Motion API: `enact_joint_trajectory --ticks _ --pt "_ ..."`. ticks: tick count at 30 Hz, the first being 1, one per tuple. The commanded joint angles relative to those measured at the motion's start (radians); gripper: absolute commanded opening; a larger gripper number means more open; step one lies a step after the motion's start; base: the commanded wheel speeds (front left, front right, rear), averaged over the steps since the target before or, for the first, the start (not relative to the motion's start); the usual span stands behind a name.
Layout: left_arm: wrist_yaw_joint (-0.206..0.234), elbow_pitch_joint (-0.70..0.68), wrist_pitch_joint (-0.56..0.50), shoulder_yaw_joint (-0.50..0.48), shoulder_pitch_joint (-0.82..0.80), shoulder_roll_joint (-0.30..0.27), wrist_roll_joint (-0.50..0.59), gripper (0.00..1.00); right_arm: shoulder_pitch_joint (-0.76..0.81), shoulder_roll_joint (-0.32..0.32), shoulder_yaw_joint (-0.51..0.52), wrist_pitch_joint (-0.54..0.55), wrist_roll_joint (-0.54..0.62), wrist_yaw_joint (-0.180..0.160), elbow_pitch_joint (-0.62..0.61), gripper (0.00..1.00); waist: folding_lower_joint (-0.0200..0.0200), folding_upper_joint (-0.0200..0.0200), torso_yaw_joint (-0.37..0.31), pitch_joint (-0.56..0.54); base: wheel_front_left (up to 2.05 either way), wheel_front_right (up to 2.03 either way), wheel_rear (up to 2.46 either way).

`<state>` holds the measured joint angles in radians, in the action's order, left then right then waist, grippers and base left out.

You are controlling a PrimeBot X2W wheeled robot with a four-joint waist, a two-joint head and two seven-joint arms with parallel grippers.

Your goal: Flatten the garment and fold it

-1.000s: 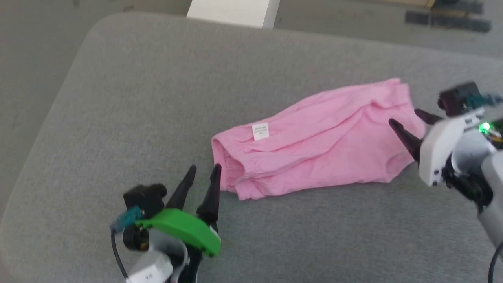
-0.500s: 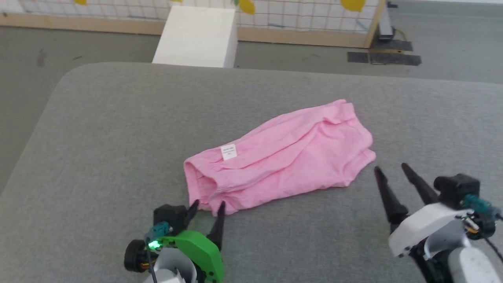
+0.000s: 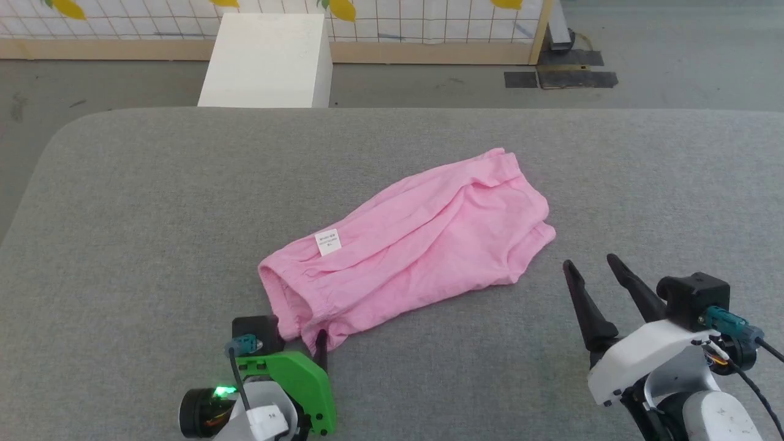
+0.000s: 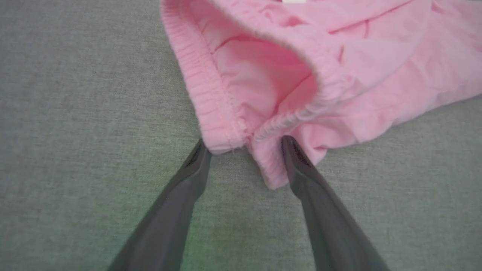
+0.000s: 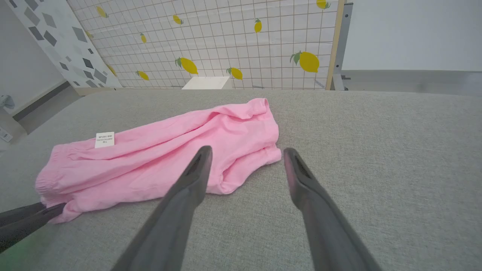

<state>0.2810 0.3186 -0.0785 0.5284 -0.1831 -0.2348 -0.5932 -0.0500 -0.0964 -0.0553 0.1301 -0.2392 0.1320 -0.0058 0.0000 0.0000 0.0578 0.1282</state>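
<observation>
Grey cushioned surface [image 3: 153, 214] bears the garment [image 3: 404, 245] rumpled mid-scene; the left gripper [image 4: 244, 141], spread, straddles its near-left waistband [image 4: 211, 94] corner, the right gripper [image 3: 591, 263] sits spread near its right end, so closing may catch just 1 layer and bunch it.

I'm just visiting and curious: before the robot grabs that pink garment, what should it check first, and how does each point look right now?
1. Left gripper open: ok.
2. Waistband corner between its fingers: ok.
3. Right gripper open: ok.
4. Right gripper at the garment: not ok, it is apart from the hem end.
5. Garment flat: not ok, creased, with the waistband gaping.
6. Left fingers resting on the grey surface: cannot tell.
</observation>
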Motion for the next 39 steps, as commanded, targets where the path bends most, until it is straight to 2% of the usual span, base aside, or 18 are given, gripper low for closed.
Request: enact_joint_trajectory --ticks 1,8,15,19,27,28,29,31,39 --pt "-0.006 0.006 -0.004 0.004 -0.013 0.0 -0.003 0.0 -0.001 0.004 -0.002 0.006 0.009 -0.001 -0.006 1.0 0.0 0.0 0.007 0.003 0.0 0.0 0.0" --pt "-0.037 -0.014 0.027 0.003 -0.025 0.005 -0.016 0.0 -0.089 0.014 0.03 0.05 0.051 -0.001 0.069 1.0 0.0 0.0 0.035 0.017 0.0 0.0 0.0" --pt "-0.056 -0.027 0.041 0.015 -0.046 0.011 -0.014 0.0 -0.292 0.041 0.14 0.125 0.127 -0.001 0.299 1.0 0.0 0.0 0.078 0.056 0.0 0.0 0.0" --pt "-0.065 -0.03 0.049 0.023 -0.064 0.019 -0.012 0.0 -0.409 0.045 0.195 0.208 0.161 -0.001 0.445 1.0 0.0 0.0 0.107 0.088 0.0 0.0 0.0" --pt "-0.083 -0.015 0.071 0.033 -0.085 0.035 -0.014 0.0 -0.54 0.046 0.191 0.392 0.22 -0.001 0.646 1.0 0.0 0.0 0.139 0.121 0.0 0.0 0.0" --pt "-0.084 -0.012 0.073 0.034 -0.085 0.036 -0.015 0.0 -0.542 0.046 0.188 0.42 0.234 -0.001 0.659 0.93 0.0 0.0 0.14 0.12 0.0 0.0 0.0" --pt "-0.086 -0.009 0.074 0.034 -0.084 0.036 -0.017 0.0 -0.54 0.046 0.187 0.457 0.25 -0.001 0.672 0.41 0.0 0.0 0.14 0.116 0.0 0.0 0.0" --pt "-0.088 -0.003 0.077 0.034 -0.079 0.034 -0.021 0.0 -0.532 0.046 0.183 0.493 0.251 -0.001 0.674 0.0 0.0 0.0 0.138 0.103 0.0 0.0 0.0" --pt "-0.11 -0.027 0.063 0.033 -0.036 -0.005 -0.044 0.0 -0.405 0.046 0.164 0.436 0.186 -0.001 0.528 0.0 0.0 0.0 0.104 0.018 0.0 0.0 0.0"
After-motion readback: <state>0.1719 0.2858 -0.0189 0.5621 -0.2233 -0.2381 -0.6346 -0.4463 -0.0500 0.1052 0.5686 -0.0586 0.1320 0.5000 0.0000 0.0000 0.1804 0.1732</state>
